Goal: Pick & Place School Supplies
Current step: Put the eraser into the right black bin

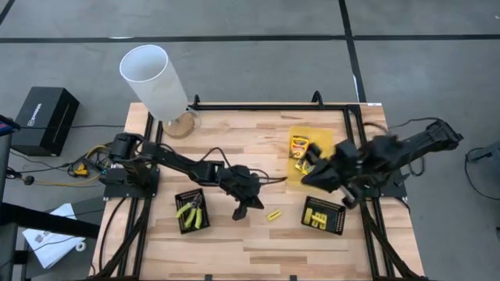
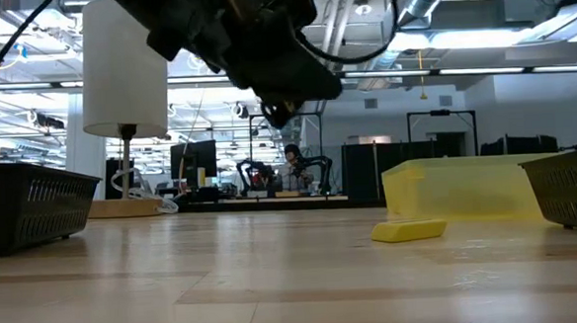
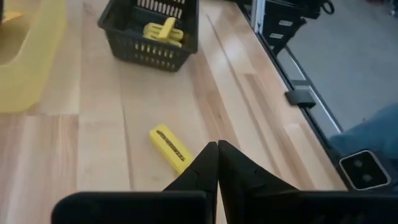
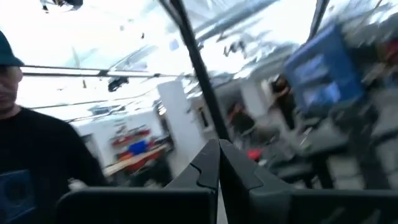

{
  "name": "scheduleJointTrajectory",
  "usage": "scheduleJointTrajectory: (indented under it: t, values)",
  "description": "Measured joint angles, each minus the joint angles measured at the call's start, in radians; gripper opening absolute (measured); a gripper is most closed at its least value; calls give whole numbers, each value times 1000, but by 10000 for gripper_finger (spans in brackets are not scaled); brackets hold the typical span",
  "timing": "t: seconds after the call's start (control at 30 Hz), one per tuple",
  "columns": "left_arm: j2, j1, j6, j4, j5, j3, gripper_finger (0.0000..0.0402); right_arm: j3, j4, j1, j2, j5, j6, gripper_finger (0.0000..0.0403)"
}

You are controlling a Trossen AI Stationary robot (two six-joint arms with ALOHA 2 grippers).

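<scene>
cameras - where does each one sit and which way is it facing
High view: above the table, looking straight down; both arms show.
Low view: at tabletop height, looking across; left gripper overhead.
Left wrist view: on the left arm, looking down past shut fingers at a yellow stick.
Right wrist view: on the right arm, pointing into the room; shut fingers show.
Shared: the stick appears in high, low and left wrist views.
</scene>
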Motion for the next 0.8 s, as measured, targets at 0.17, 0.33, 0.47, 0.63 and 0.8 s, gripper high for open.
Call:
scheduleJointTrajectory:
  t: [0.17,0.33,0.47,0.63,0.8]
  values:
    - [75,-1,16,40,-4,36,1,0,-16,43,-79,110,-132,0]
    - [153,-1,16,51,-5,85,1,0,-39,69,-102,169,-167,0]
    - [206,-1,16,53,0,118,1,9,-53,73,-91,189,-166,0]
    - [246,-1,22,65,3,145,1,76,-156,71,-53,189,-162,0]
    - [269,-1,23,70,4,145,1,169,-266,71,-16,189,-173,0]
